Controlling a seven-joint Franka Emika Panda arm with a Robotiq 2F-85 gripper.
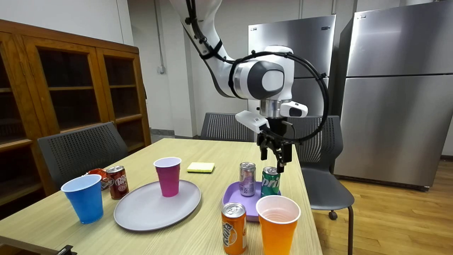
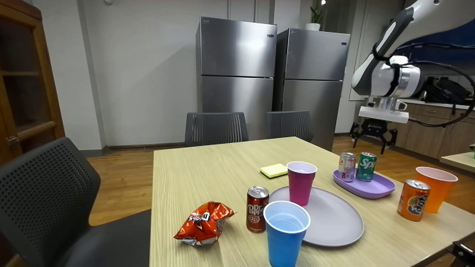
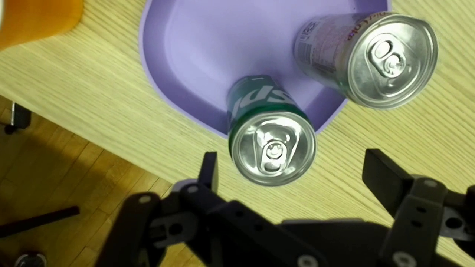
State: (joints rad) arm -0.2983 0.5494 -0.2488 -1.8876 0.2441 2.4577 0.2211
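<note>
Surface (image 2: 193, 178): one, pale wood, cut off below in both exterior views.
Plate (image 2: 330, 226): one, grey, partly hidden by the magenta cup (image 2: 301, 185).
Tray (image 3: 222, 40): one, purple, cropped in my wrist view.
My hand (image 2: 368, 148): spread wide, gripping nothing, just above the Sprite can (image 3: 271, 129); in my wrist view the fingers (image 3: 387, 181) flank it, apart from it.
Cup count: three, with a blue cup (image 1: 84, 202) and an orange cup (image 3: 37, 20), the last cropped in my wrist view.
Bag (image 2: 205, 224): one, red, mostly behind the blue cup in an exterior view.
Can count: four; Sprite can upright in the tray beside the Diet Coke can (image 3: 363, 63), Fanta can (image 1: 234, 230) and Dr Pepper can (image 1: 118, 184) outside it.
</note>
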